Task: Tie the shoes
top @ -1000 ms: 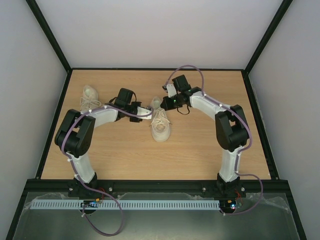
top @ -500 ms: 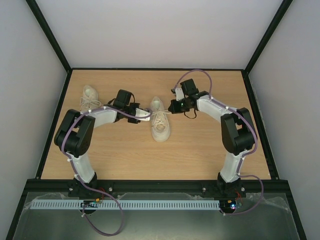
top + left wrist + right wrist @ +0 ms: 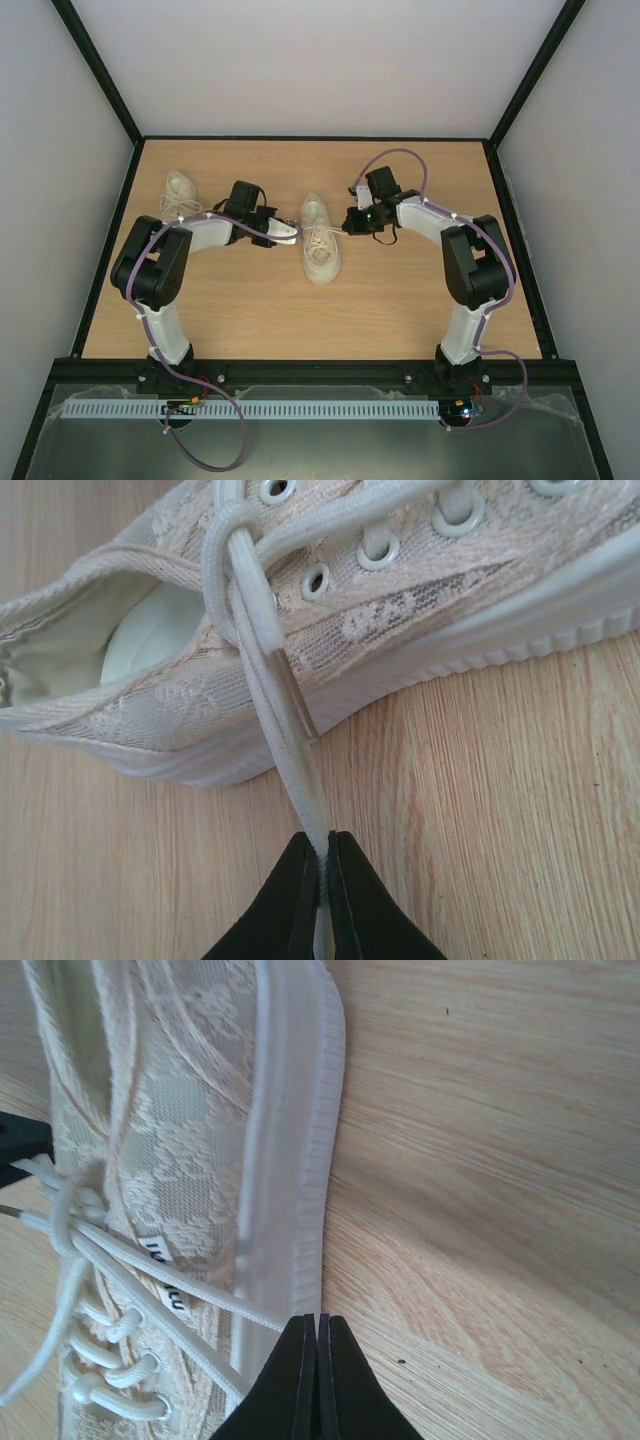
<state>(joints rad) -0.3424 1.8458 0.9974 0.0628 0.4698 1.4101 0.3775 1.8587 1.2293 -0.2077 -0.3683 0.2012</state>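
While both lace ends are drawn out sideways, the middle sneaker (image 3: 321,240) lies at the centre of the wooden table (image 3: 400,300), toe toward the arm bases. Its mouth faces up, and the left wrist view shows only a pale insole (image 3: 150,640) inside. The crossed laces meet in a first knot (image 3: 72,1205) above the eyelets (image 3: 378,550).

The left gripper (image 3: 322,865) sits just beside the shoe's left flank. Its jaws are closed tight on the left lace end (image 3: 290,750), which runs taut from the knot. The right gripper (image 3: 318,1328) is just off the right sole edge, its fingers pressed together where the right lace end (image 3: 200,1295) reaches them.

A second ago the right gripper hung over the heel, farther back on the table. It has since swung forward and outward, uncovering the heel, while the left gripper has barely shifted.

Both arms reach in low with elbows bent outward and wrists pointing at the shoe from opposite sides. The second sneaker (image 3: 180,195) rests well apart near the far left corner, behind the left forearm.
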